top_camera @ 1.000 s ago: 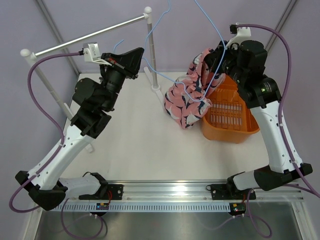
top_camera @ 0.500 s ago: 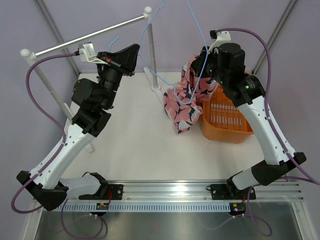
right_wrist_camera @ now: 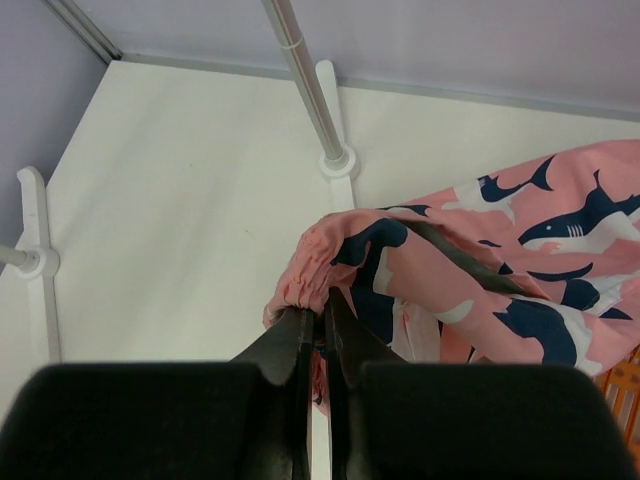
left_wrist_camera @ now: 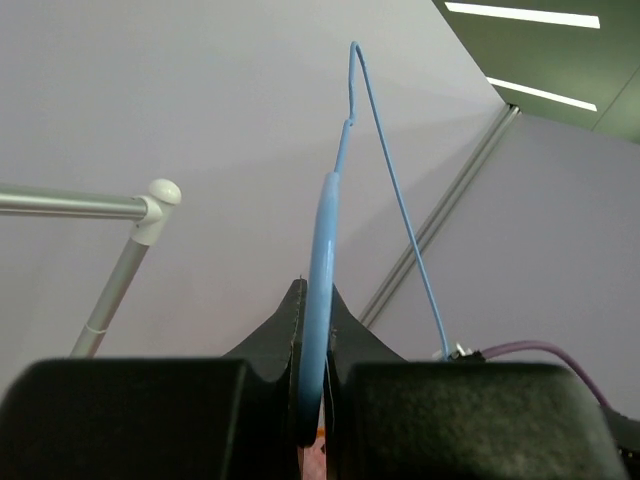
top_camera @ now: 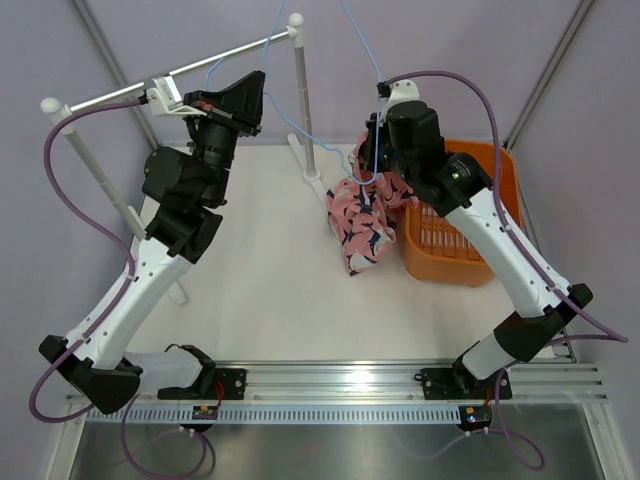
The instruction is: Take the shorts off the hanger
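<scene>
Since the earlier frames the right arm has been swung away from the orange basket (top_camera: 470, 250) toward the clothes rail's upright post (top_camera: 300, 100). The shorts (top_camera: 358, 225) have been gathered into a bunch that now hangs on the basket side of that post, with its lower end at the counter (top_camera: 260, 290). The left arm has been raised nearer the post's top, and the hanger (left_wrist_camera: 322, 250) has been carried up with it.

The left jaws are seen closed on the light-blue wire, which runs up between them to a shoulder end of the hanger. The right jaws are closed on a gathered pink hem of the shorts, as seen from the right wrist.

From above, the wire is seen dipping toward the fabric beside the right jaws, so the hanger is judged not yet free. A corner of the wire could be caught in a leg opening or the waistband. If the arms are then drawn apart, the thin wire could be bent or twisted out of the left jaws. Only a small fold is pinched, so the fabric could also be pulled loose.

Room is tight around the post: the wire passes close to it, and the rail bar (top_camera: 150, 85) lies just beside the left jaws. Bare counter lies on the near side of the post.
</scene>
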Motion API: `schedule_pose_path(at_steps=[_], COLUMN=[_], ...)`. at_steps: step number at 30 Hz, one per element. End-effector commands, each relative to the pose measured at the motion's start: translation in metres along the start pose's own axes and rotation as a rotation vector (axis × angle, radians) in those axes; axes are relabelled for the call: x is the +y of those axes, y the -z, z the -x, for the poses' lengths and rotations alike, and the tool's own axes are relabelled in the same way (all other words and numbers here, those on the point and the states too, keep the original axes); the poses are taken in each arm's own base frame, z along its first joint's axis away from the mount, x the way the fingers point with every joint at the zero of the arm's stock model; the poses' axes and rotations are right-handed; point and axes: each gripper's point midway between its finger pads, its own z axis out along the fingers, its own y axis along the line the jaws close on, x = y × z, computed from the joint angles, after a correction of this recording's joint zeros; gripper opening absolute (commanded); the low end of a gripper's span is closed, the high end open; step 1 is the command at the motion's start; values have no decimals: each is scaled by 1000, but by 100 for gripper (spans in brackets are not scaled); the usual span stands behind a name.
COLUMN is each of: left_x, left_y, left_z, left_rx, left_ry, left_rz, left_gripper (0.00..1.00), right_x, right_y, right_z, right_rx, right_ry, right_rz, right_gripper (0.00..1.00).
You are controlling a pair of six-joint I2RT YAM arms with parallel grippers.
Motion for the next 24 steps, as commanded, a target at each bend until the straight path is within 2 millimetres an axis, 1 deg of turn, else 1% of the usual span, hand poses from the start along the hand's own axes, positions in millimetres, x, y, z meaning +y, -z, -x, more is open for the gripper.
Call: schedule_pose_path(at_steps=[1,2,3,4,5,6,8,9,10,11,12,13,14,16,17,18,19,20,21,22,23,24], left_x=[15,15,16,14,17,22,24,27,28,22,23,25,22,29,29,35,37,42,44,47,48,53], left_y=[-9,-8,-7,-3,0,3,12,17,20,25,28,30,36,43,50,54,59,67,71,75,79,85], left_z=[25,25,26,35,36,42,62,72,79,96,104,106,116,122,129,128,129,131,131,131,132,131], left_rx=[-110,-113,-119,-142,-149,-172,-219,-253,-266,-294,-306,-296,-313,-320,-334,-332,-334,-336,-337,-332,-331,-319], left_ry=[-35,-35,-33,-35,-39,-39,-54,-54,-79,-81,-89,-107,-112,-131,-132,-142,-154,-164,-164,-176,-182,-197], left_rz=[71,73,75,74,85,114,143,173,183,179,200,218,220,261,269,294,304,323,329,339,345,360], left_gripper=[0,0,0,0,0,0,0,0,0,0,0,0,0,0,0,0,0,0,0,0,0,0], right_x=[10,10,4,2,-4,-7,-13,-14,-16,-18,-20,-22,-23,-27,-26,-30,-31,-45,-42,-58,-66,-85], right_y=[2,1,0,-2,-2,-3,-1,-2,0,0,0,2,2,3,7,10,22,23,28,47,51,61], right_z=[4,3,4,4,6,6,12,12,14,16,17,21,22,32,45,55,80,94,106,138,152,168], right_rx=[-36,-34,-43,-39,-43,-42,-49,-47,-49,-52,-55,-63,-63,-81,-112,-133,-196,-225,-256,-346,-382,-433], right_ry=[0,-8,-15,-22,-23,-23,-25,-29,-34,-36,-44,-53,-52,-55,-64,-58,-79,-84,-91,-130,-138,-157], right_rz=[-28,-36,-70,-87,-125,-143,-186,-195,-202,-211,-218,-224,-227,-230,-222,-228,-222,-251,-236,-253,-262,-302], right_gripper=[0,0,0,0,0,0,0,0,0,0,0,0,0,0,0,0,0,0,0,0,0,0])
